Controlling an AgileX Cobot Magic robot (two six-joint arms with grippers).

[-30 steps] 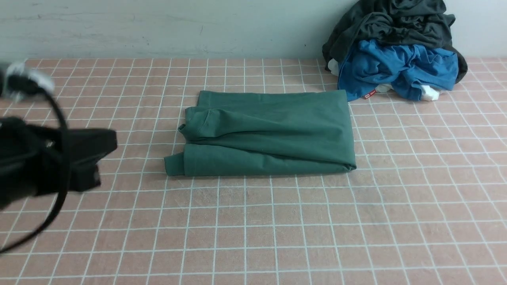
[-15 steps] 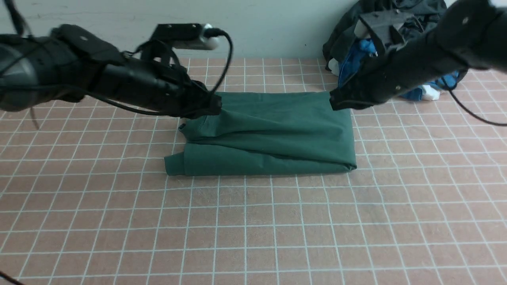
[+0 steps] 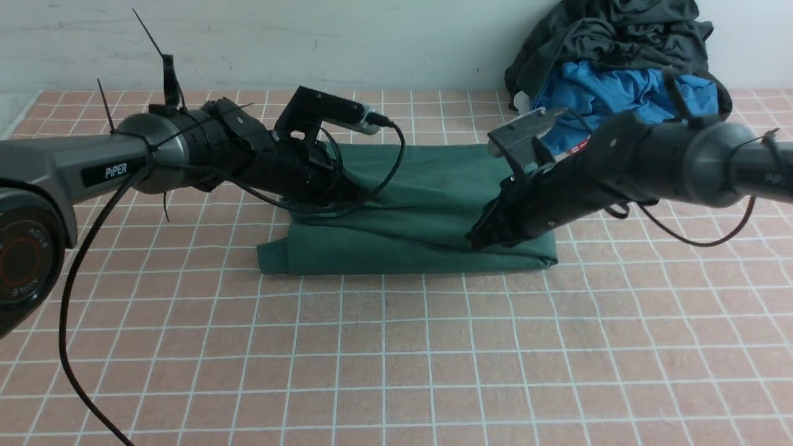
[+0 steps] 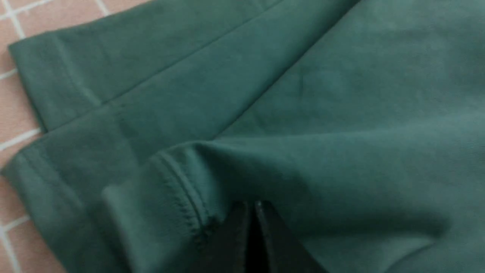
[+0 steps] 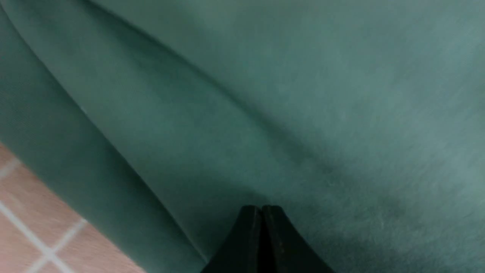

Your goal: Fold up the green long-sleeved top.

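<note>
Pink tiled bench [image 3: 396,347] is carrying the folded dark green cotton long-sleeved top [image 3: 409,248] at frame centre. Left pincer [image 3: 353,197] and right pincer [image 3: 476,238] are both pressing their tips, pressed together, onto it.

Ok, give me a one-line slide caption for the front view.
Both shut grippers, left gripper and right gripper, press on the folded green long-sleeved top on the tiled table.

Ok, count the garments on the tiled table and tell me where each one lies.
3. The green long-sleeved top lies folded mid-table; the bright blue garment sits heaped in the far right corner, under the dark grey-black garment. White scraps there may be more, hidden.
</note>
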